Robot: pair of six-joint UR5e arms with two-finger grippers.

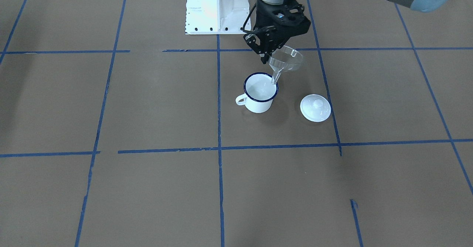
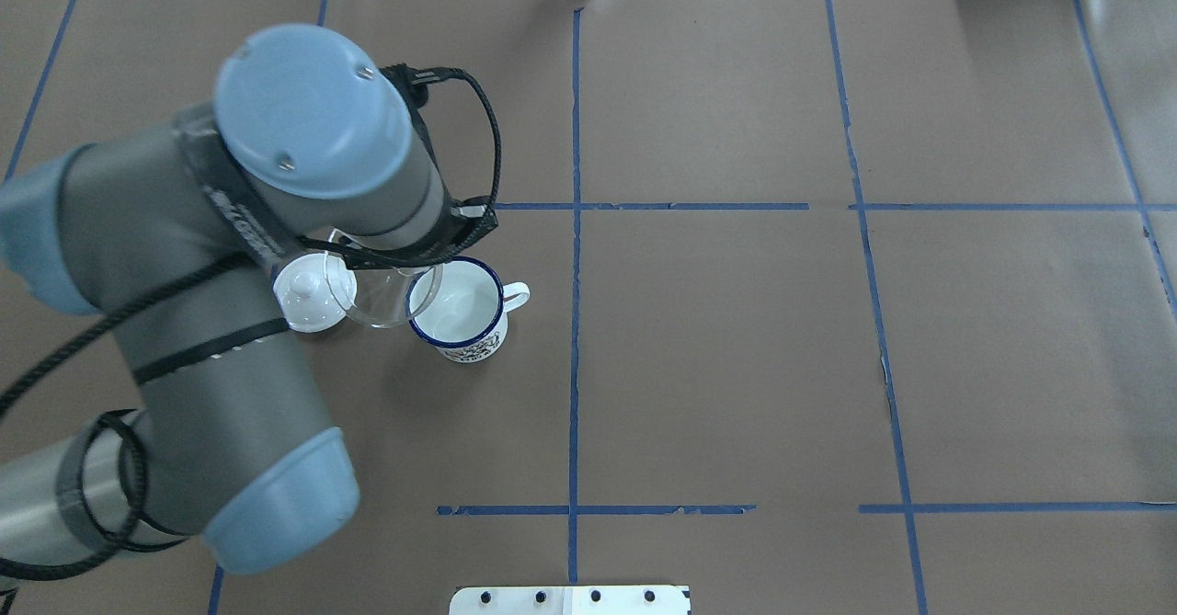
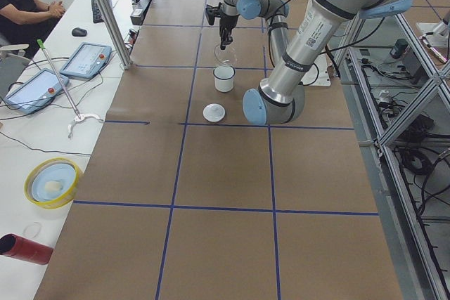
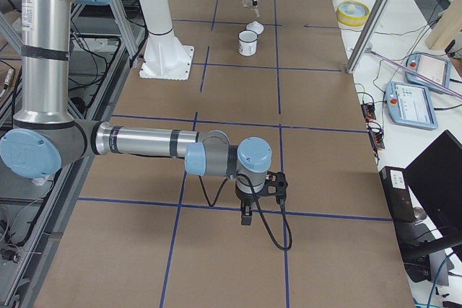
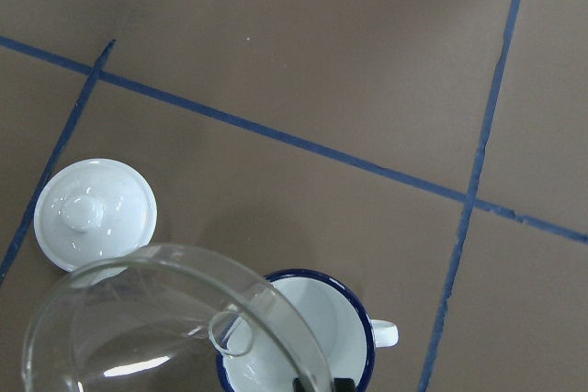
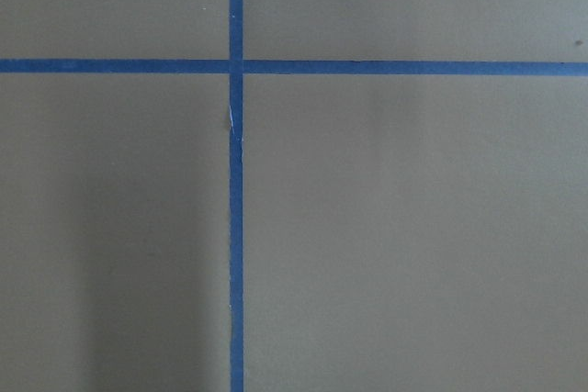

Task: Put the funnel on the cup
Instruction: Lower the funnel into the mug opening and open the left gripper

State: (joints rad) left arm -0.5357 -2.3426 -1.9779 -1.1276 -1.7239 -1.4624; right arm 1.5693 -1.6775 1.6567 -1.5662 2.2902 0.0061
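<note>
Brown surface [image 1: 147, 110], gridded with blue tape [image 1: 218, 103]. Bulky grey left arm [image 2: 230, 321] bent over the surface's left half. Grey right arm [image 4: 144, 141] stretched toward the right end, with the right gripper [image 4: 247, 216] pointing down well above the surface; fingers wide open. Black left gripper [image 1: 264, 57] pointing down, fingers clenched on the funnel's rim.

White cup [image 1: 258, 92] with dark blue rim, upright on the surface a little left of the middle, about midway between the robot-side and operators' edges, loop handle turned toward the right end.

Clear, see-through funnel [image 1: 284, 60] with wide conical bowl and short narrow stem. Held in the air and tilted, bowl leaning toward the lid, stem tip over the cup's mouth close to the lid-side rim; touching or not, unclear. Not yet seated on the cup.

Round white lid [image 1: 315, 107] with knob, flat on the surface near the cup, on its left-end side, apart from it.
</note>
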